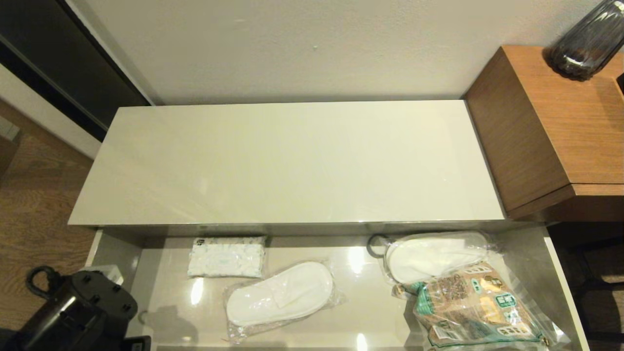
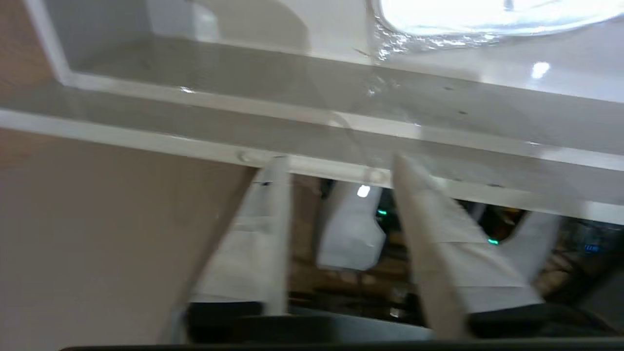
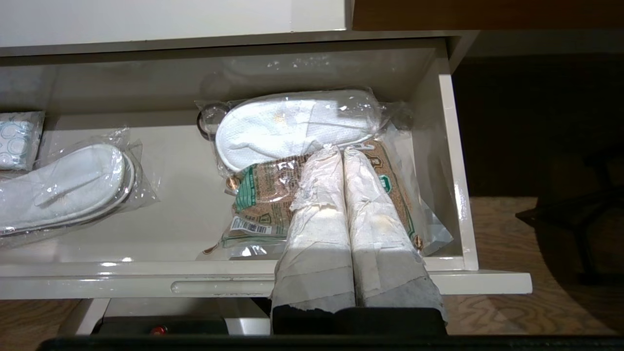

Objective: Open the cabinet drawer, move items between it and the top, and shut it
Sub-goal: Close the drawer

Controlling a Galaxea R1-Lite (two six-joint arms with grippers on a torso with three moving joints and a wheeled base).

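The cabinet drawer [image 1: 560, 273] stands pulled out below the bare cream top [image 1: 292, 161]. Two bagged pairs of white slippers lie in it: one pair [image 1: 280, 292] left of centre, the other pair [image 1: 436, 256] at the back right. My left gripper [image 2: 337, 161] is open and empty, its fingertips [image 2: 275, 163] at the drawer's front edge [image 2: 146, 139] near the left end. Only its black wrist [image 1: 78, 307] shows in the head view. My right gripper [image 3: 341, 150] is shut on nothing, held back in front of the drawer's right end, pointing towards the bag and the back-right slippers [image 3: 292, 126].
A brown-and-green printed bag [image 1: 475, 304] lies partly on the right slipper pair. A small white packet [image 1: 226, 257] sits at the drawer's back left. The taller brown wood-grain unit [image 1: 560, 122] with a dark vase [image 1: 587, 41] adjoins on the right.
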